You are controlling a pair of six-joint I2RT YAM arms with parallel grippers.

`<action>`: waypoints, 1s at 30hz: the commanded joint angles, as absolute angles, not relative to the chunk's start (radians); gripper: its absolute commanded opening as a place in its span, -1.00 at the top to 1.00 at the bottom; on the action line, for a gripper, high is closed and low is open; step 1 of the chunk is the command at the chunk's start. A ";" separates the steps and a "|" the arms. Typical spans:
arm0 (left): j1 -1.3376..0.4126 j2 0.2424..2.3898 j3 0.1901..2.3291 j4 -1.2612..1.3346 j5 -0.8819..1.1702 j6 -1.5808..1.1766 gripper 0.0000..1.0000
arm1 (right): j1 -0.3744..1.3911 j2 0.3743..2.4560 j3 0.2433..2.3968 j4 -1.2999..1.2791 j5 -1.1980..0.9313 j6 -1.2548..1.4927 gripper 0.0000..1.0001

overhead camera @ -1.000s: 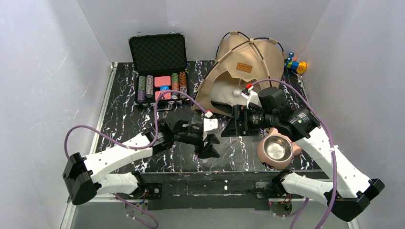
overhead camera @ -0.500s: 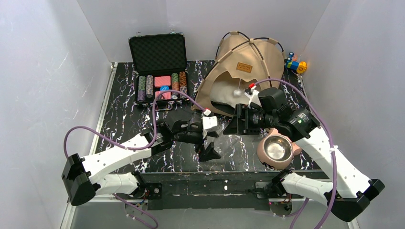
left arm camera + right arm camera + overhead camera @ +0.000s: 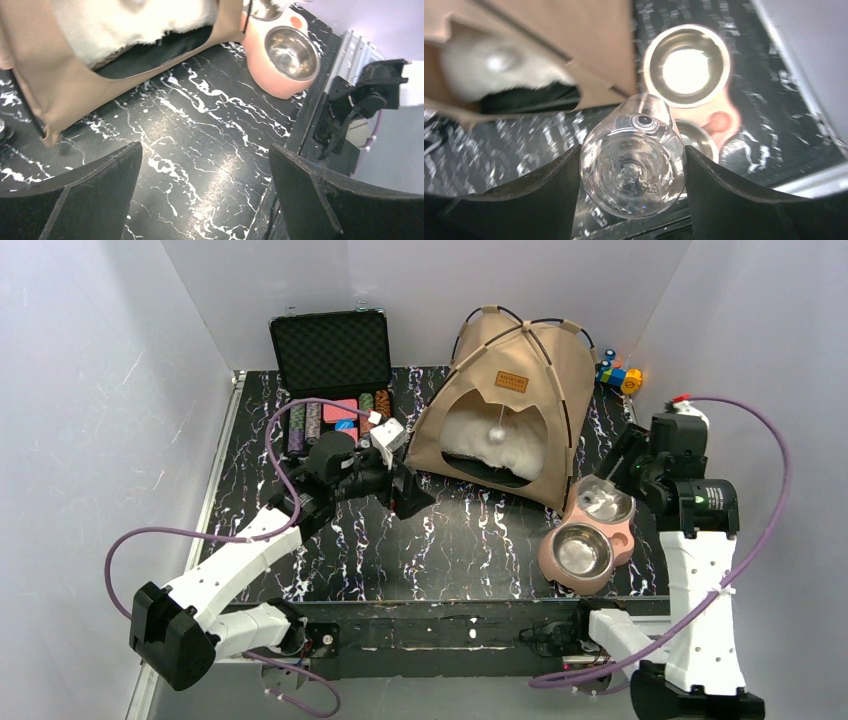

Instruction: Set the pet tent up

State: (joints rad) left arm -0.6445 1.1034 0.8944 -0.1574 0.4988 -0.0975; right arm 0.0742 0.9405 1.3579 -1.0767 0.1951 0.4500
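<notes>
One pet tent [image 3: 520,355], one white cushion [image 3: 468,432], one open black case [image 3: 330,350], one pink feeder [image 3: 550,562] with two steel bowls [image 3: 580,552], one clear bottle [image 3: 634,165] and one small coloured toy [image 3: 620,375] at the table's [image 3: 460,550] far right corner.

Left arm [image 3: 240,555] extended, jaws wide — right arm [image 3: 700,580] upright, jaws gripping bottle [image 3: 633,162].

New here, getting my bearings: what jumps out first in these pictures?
The tan tent stands upright at the back, a fluffy cushion inside. At the right, the right fingers grip a clear bottle over the pink double bowl. An open chip case sits back left.
</notes>
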 commanded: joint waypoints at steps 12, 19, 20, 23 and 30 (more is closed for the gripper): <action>-0.515 1.157 0.955 -0.206 0.466 -0.173 -0.96 | -0.300 0.876 1.213 -1.106 0.254 0.326 0.49; -0.517 1.172 0.970 -0.211 0.497 -0.176 -0.97 | -0.332 0.888 1.181 -1.092 0.228 0.318 0.52; -0.517 1.172 0.970 -0.212 0.499 -0.177 -0.97 | -0.333 0.890 1.178 -1.090 0.228 0.317 0.53; -0.517 1.172 0.974 -0.215 0.504 -0.175 -0.97 | -0.339 0.884 1.155 -1.061 0.238 0.305 0.54; -0.518 1.173 0.973 -0.213 0.512 -0.177 -0.96 | -0.350 0.878 1.167 -1.031 0.211 0.309 0.54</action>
